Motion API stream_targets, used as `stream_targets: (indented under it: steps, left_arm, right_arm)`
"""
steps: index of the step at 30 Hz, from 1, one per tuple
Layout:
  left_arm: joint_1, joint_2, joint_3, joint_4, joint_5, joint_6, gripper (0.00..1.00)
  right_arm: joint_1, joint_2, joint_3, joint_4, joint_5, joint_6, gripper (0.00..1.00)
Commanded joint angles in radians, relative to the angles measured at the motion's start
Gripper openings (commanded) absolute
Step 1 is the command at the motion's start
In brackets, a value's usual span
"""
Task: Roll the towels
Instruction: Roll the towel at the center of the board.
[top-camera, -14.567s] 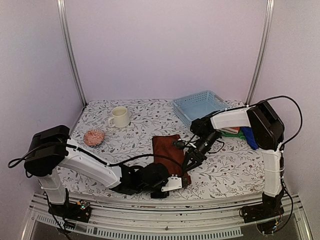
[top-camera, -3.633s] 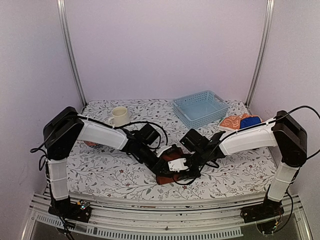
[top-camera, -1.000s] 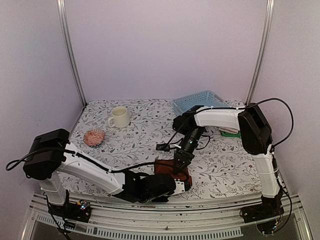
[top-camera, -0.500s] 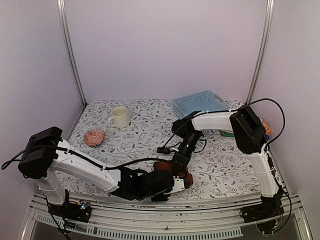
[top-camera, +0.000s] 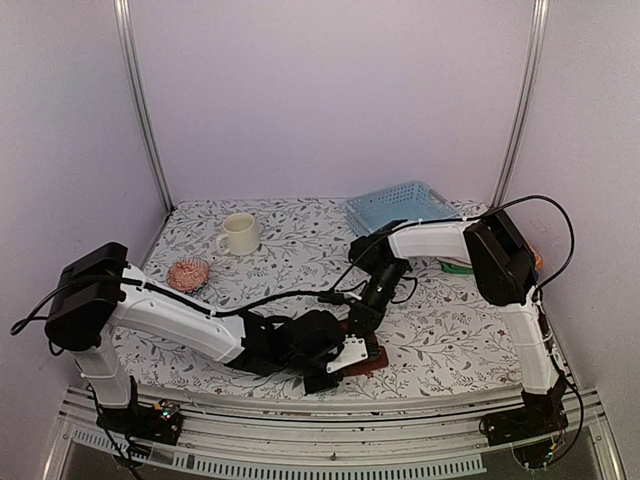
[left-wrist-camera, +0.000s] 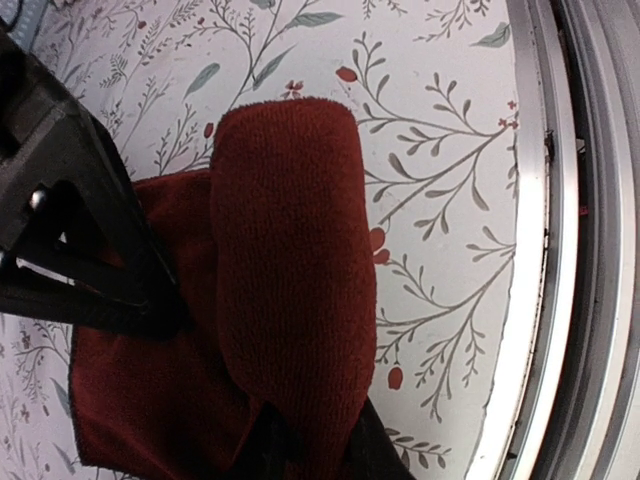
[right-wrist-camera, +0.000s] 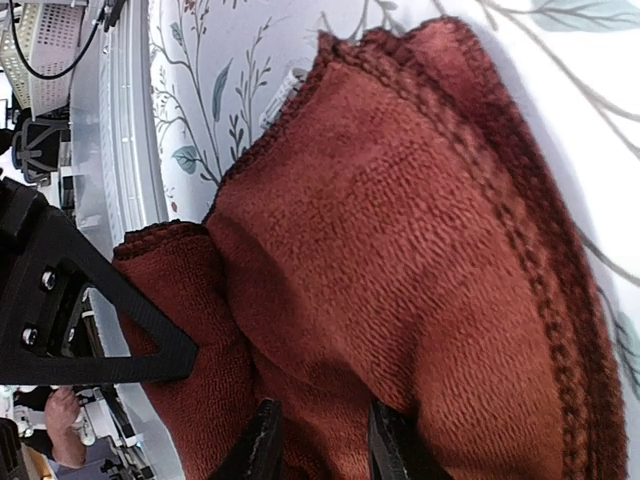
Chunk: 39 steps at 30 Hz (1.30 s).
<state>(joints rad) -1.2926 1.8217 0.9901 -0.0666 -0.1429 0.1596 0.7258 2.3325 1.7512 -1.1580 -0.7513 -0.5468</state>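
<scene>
A: Where is the soft rust-brown towel (left-wrist-camera: 290, 260)?
B: Half rolled, near the front edge of the floral counter (top-camera: 450, 330).
A: And the grippers?
B: The left gripper (left-wrist-camera: 318, 445) pinches the roll's end; the right gripper (right-wrist-camera: 322, 440) is partly open at the flat part.

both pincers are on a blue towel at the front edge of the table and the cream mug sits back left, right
Not quite: the towel is dark rust-brown, not blue, as the left wrist view shows. The rest holds: the left pincer and right pincer are on it at the front edge of the table, and the cream mug sits back left.
</scene>
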Motion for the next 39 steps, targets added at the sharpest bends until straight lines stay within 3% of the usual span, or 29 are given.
stream_targets:
  steps: [1, 9, 19, 21, 22, 23, 24, 29, 32, 36, 39]
  left_arm:
    - [0.033, 0.034, 0.012, -0.051, 0.15, -0.049, 0.09]
    - [0.101, 0.063, 0.06, -0.113, 0.302, -0.093, 0.09]
    - [0.214, 0.193, 0.164, -0.198, 0.591, -0.205, 0.11]
    - [0.234, 0.211, 0.182, -0.207, 0.627, -0.221, 0.11]
    - [0.244, 0.221, 0.19, -0.212, 0.642, -0.228, 0.11]
    - [0.254, 0.229, 0.198, -0.218, 0.651, -0.234, 0.11]
    - [0.262, 0.237, 0.205, -0.225, 0.657, -0.24, 0.11]
    - [0.297, 0.282, 0.239, -0.265, 0.684, -0.254, 0.11]
    - [0.309, 0.302, 0.252, -0.28, 0.704, -0.261, 0.11]
    - [0.318, 0.314, 0.256, -0.285, 0.703, -0.281, 0.11]
    - [0.321, 0.315, 0.255, -0.289, 0.688, -0.29, 0.12]
  right_arm:
    - [-0.051, -0.078, 0.001, 0.017, 0.051, -0.064, 0.34]
    - [-0.176, -0.378, 0.022, 0.033, 0.031, -0.087, 0.39]
    - [-0.204, -0.846, -0.335, 0.387, 0.219, -0.089, 0.44]
    - [-0.203, -0.916, -0.381, 0.487, 0.311, -0.063, 0.57]
    - [-0.204, -0.946, -0.4, 0.545, 0.371, -0.046, 0.7]
    - [-0.206, -0.966, -0.419, 0.602, 0.441, -0.016, 0.92]
    - [-0.211, -0.978, -0.427, 0.636, 0.473, 0.032, 1.0]
    - [-0.226, -0.978, -0.409, 0.469, 0.242, -0.063, 0.98]
    - [-0.195, -0.983, -0.46, 0.377, 0.092, -0.184, 0.86]
    - [-0.066, -0.968, -0.532, 0.347, 0.194, -0.274, 0.7]
    - [0.026, -0.964, -0.625, 0.376, 0.288, -0.323, 0.64]
